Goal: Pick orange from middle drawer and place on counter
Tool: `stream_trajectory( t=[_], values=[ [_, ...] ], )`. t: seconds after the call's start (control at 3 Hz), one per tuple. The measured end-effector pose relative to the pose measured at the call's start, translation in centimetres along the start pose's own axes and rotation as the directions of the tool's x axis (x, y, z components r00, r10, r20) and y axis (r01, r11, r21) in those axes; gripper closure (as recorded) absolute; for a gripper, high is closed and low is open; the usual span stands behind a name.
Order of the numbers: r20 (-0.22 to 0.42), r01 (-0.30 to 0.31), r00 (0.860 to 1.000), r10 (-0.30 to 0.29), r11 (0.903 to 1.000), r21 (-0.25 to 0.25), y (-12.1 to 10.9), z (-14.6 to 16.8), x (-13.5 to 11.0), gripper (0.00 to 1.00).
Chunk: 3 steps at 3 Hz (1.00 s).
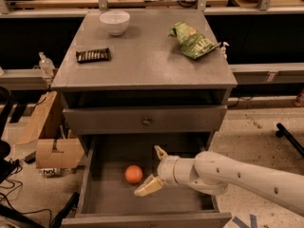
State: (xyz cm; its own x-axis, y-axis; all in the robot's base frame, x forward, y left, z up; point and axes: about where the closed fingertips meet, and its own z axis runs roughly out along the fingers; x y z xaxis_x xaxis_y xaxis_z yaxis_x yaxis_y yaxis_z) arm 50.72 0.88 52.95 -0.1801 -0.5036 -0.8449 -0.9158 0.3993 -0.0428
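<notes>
Below the tabletop's (142,65) front edge, the gripper (153,171) sits in the middle drawer (109,196), jaws apart, with the orange (134,174) just beside their mouth, toward the drawer's left wall.
</notes>
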Motion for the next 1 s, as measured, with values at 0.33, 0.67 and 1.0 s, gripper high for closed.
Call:
stream_trajectory(
  t=[0.33,0.67,1.0],
  values=[
    [0.025,-0.035,0.999,0.035,0.9993,0.010,-0.4,4.2,1.8,0.00],
    [0.040,-0.080,0.996,0.079,0.9968,0.010,-1.3,8.4,4.3,0.00],
    [0.031,-0.092,0.995,0.092,0.9958,0.001,-1.7,10.5,5.5,0.00]
  ],
)
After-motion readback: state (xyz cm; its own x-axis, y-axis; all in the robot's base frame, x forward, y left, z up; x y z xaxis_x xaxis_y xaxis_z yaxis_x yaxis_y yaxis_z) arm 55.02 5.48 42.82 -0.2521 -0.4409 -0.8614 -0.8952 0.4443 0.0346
